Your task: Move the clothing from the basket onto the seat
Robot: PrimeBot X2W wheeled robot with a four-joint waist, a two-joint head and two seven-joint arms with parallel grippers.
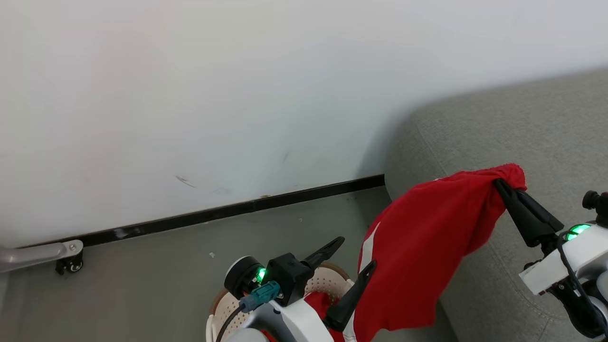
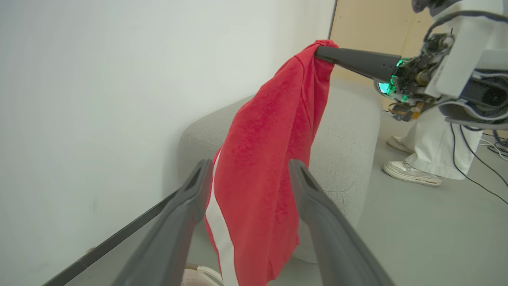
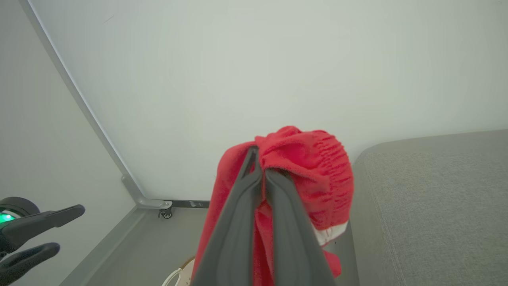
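While the right gripper [image 1: 503, 187] sits at the right of the head view, its two fingers are pressed together on a bunched top edge of the red clothing [image 1: 427, 247]. The cloth hangs down from that pinch, across the rounded end of the grey sofa [image 1: 522, 123]. At bottom centre, the left gripper [image 1: 356, 254] has its fingers spread wide, with nothing between them, and its lower finger shows against the cloth's white-striped edge. Below it sits the basket [image 1: 218, 304], with more red fabric inside. A dark baseboard [image 1: 237, 209] runs along the wall, and a small caster [image 1: 71, 263] is at far left.

Over to the left wrist view: the left gripper [image 2: 248, 171] stands open, and the clothing [image 2: 270, 139] hangs in the gap between its fingers, just beyond the tips; I can't tell whether they touch. At top right, the right gripper [image 2: 321, 51] clamps the cloth's top. The sofa [image 2: 345, 119] sits behind, and a person's shoes [image 2: 412, 172] stand at right.

Now the right wrist view: the right gripper [image 3: 258, 159] is shut tight on the clothing [image 3: 313, 167] at centre frame, with the sofa [image 3: 436, 190] at right. The left gripper [image 3: 67, 229] is spread at lower left. A sliver of basket [image 3: 174, 276] shows at the bottom edge.
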